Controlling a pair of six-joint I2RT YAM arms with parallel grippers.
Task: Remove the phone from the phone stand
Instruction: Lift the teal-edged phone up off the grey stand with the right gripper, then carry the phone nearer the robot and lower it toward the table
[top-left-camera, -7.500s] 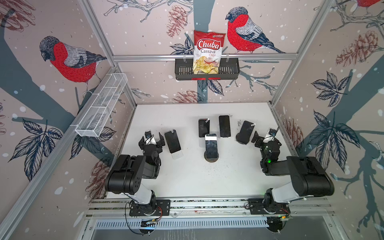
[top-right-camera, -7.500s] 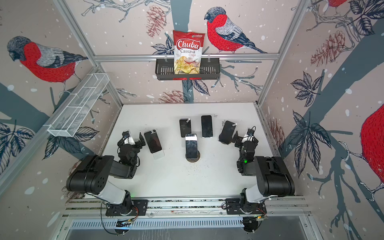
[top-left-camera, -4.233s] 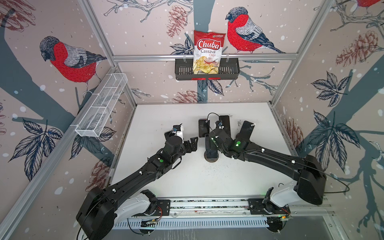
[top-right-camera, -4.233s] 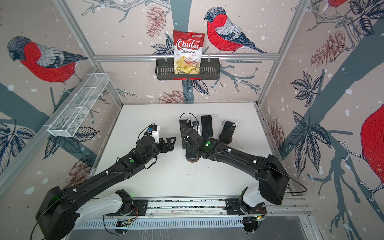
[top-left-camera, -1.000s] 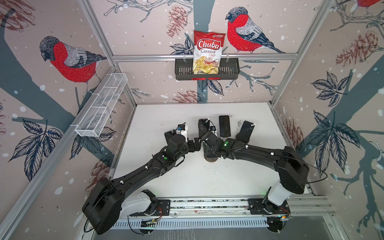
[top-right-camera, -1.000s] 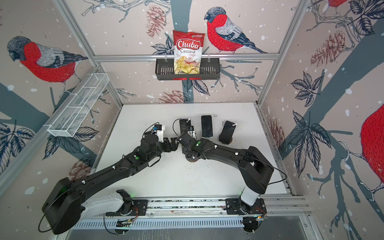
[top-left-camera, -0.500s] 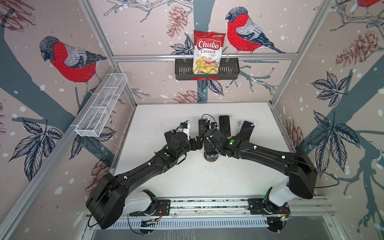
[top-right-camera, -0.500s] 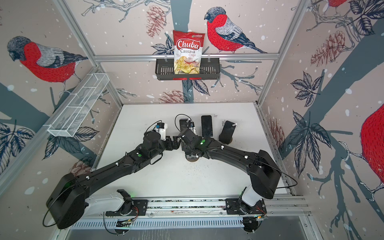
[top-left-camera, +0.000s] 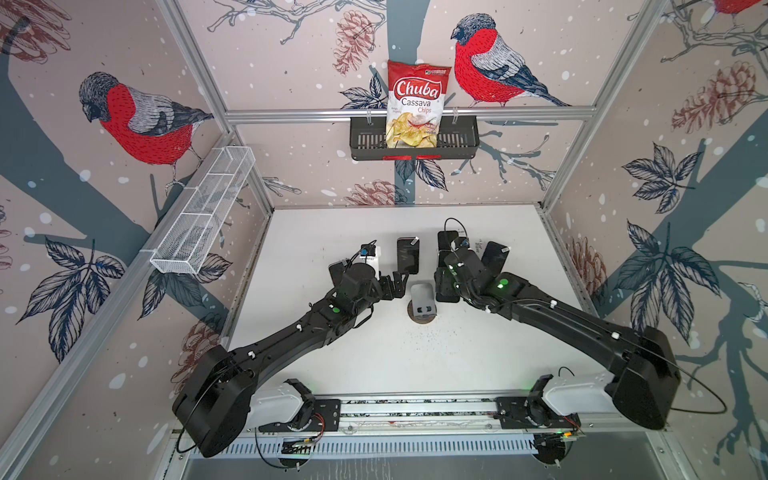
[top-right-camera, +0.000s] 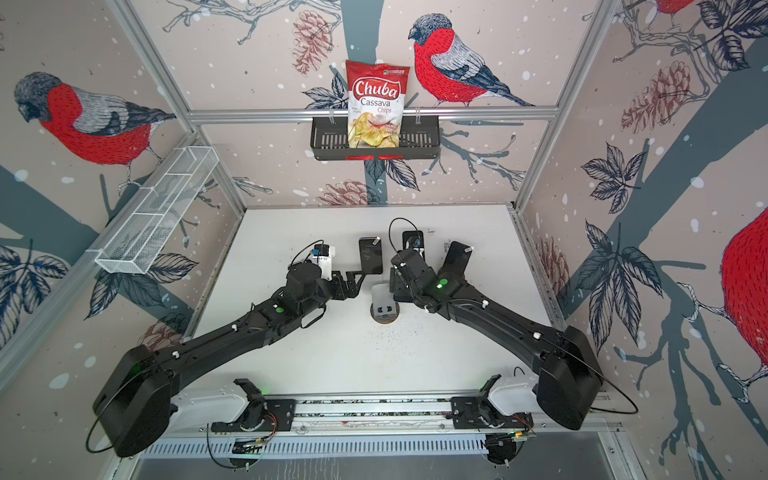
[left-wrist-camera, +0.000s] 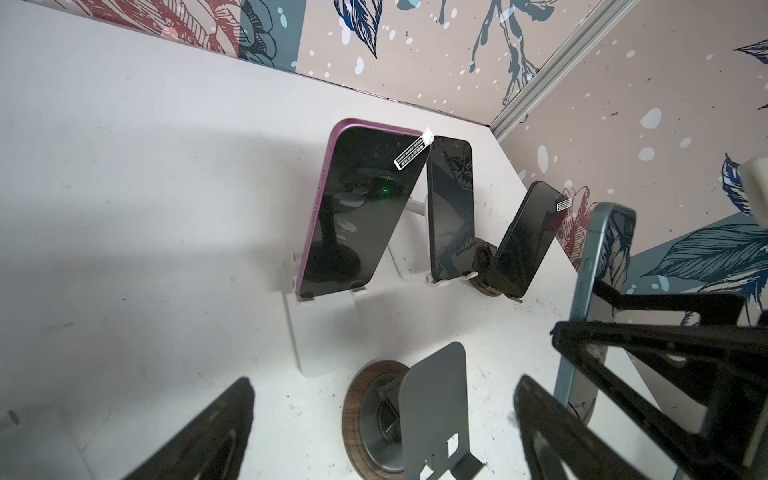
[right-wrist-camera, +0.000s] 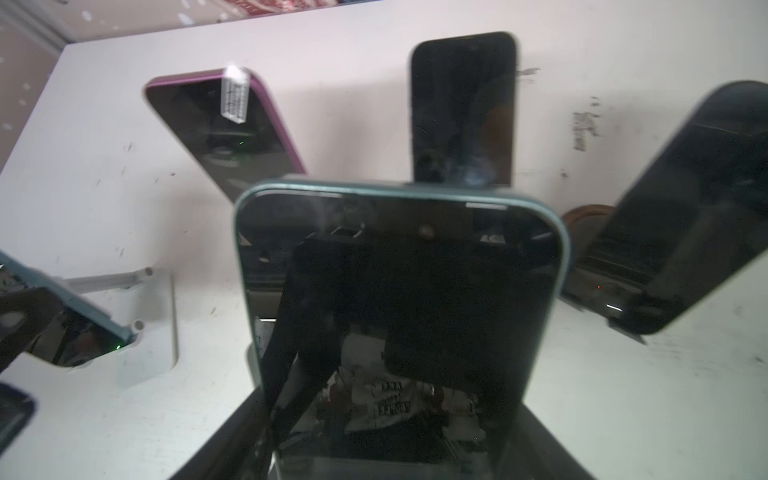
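The right gripper (top-left-camera: 449, 279) is clamping the teal-edged, dark-screened phone (right-wrist-camera: 399, 291) by its long sides. It is holding the phone upright at 3 o'clock of the grey sheet-metal phone stand (top-left-camera: 423, 293) with a round wooden base, just beside the stand and clear of its cradle. The left gripper (top-left-camera: 395, 284) is hovering at the stand's 9 o'clock, jaws spread wide and gripping nothing.

On the white table (top-left-camera: 415, 357), a purple-edged phone (top-left-camera: 407, 255) is leaning on a white stand at 11 o'clock. A black phone (left-wrist-camera: 451, 208) is sitting at 1 o'clock and another black phone (top-left-camera: 492, 257) at 2 o'clock, crowding the space behind the held phone.

At 12 o'clock on the back wall, a black slotted basket (top-left-camera: 457, 137) is holding a red-and-white cassava chips bag (top-left-camera: 417, 104). A white wire-mesh tray (top-left-camera: 203, 212) is hanging at 10 o'clock.
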